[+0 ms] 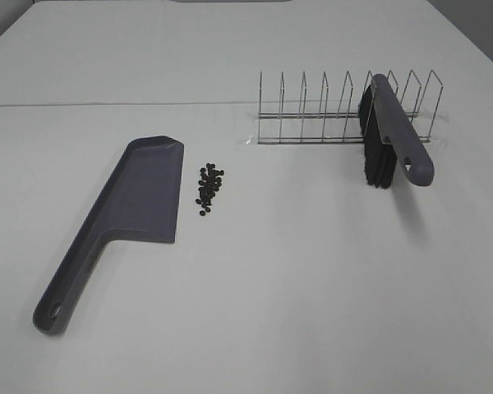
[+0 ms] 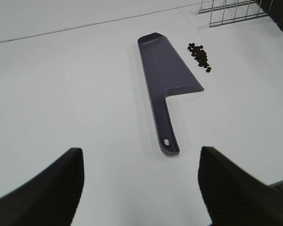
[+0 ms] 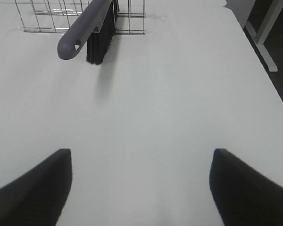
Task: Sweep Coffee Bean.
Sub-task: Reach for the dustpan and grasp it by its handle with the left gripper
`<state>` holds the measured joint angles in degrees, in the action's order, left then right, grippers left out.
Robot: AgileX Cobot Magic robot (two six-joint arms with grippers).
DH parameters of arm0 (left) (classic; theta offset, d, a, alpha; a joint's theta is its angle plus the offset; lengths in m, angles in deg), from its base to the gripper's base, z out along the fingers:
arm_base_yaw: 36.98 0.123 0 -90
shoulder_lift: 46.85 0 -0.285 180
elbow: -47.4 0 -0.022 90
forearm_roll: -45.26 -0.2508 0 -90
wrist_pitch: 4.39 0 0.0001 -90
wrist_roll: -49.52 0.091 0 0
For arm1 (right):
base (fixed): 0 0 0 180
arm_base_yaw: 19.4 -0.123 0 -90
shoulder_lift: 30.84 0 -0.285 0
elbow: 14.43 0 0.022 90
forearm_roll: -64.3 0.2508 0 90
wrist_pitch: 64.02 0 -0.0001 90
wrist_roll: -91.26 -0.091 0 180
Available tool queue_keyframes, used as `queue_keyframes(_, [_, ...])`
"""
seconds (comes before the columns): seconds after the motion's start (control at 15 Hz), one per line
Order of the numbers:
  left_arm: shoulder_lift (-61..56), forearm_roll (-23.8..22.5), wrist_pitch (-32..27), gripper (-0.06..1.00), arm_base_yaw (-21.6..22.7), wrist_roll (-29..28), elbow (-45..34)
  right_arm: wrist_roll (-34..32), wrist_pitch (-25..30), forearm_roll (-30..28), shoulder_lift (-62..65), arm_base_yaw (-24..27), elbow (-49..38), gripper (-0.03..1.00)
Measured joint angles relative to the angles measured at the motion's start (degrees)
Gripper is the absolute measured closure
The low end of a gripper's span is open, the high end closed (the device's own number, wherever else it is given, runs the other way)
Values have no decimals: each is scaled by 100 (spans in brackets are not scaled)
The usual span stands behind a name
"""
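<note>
A loose cluster of dark coffee beans [image 1: 209, 188] lies on the white table just right of the purple-grey dustpan [image 1: 140, 197], whose handle points toward the front left. The beans [image 2: 200, 55] and dustpan [image 2: 166, 75] also show in the left wrist view, well ahead of my left gripper [image 2: 140, 188], which is open and empty. A purple-handled brush [image 1: 394, 131] with black bristles rests in the wire rack [image 1: 337, 111] at the back right. It shows in the right wrist view [image 3: 87, 28], far ahead of my right gripper [image 3: 140, 188], open and empty. Neither gripper appears in the exterior high view.
The wire rack [image 3: 61, 14] stands at the back right of the table. A seam runs across the table [image 1: 107, 104] behind the dustpan. The table's right edge [image 3: 254, 61] and a table leg show in the right wrist view.
</note>
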<state>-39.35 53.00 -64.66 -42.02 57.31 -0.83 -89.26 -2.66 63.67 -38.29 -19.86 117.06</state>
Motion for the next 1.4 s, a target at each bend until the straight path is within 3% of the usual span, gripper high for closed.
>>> queue_keyframes(1.4, [0,0,0,28,0,0,0,0,0,0,0,0,0,21])
